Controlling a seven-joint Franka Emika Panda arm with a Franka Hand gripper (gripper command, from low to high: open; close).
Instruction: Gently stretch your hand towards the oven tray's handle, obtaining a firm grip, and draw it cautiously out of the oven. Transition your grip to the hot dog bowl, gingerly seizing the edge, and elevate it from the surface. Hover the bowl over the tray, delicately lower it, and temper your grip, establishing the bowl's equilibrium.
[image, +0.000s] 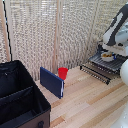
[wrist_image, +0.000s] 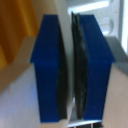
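At the tabletop's far corner on the exterior view's right, the bowl (image: 107, 56) sits on the tray (image: 102, 67), white with yellow-orange food in it. The tray is a dark rack of thin bars, drawn out toward the tabletop's middle, with its handle (image: 94, 73) running along the front edge. The oven (image: 118, 52) behind it is mostly hidden by the arm (image: 117, 27); only a dark strip shows past the bowl.

The arm reaches down from the upper right, and its tool (image: 108, 48) hangs just above the bowl. In the exterior view the fingertips are too small to tell apart, and whether they touch the bowl's rim cannot be told. The wrist view is blurred: two blue pads (wrist_image: 50, 70) stand close together with dark inner faces, and a pale thin edge runs between them. They grip that edge, so the tool is closed.

Near the tabletop's middle, against the back screen (image: 50, 30), stands a red cup (image: 62, 73). Just beside it a dark blue panel (image: 51, 82) stands upright on edge. A large black bin (image: 20, 97) fills the near corner on the exterior view's left.
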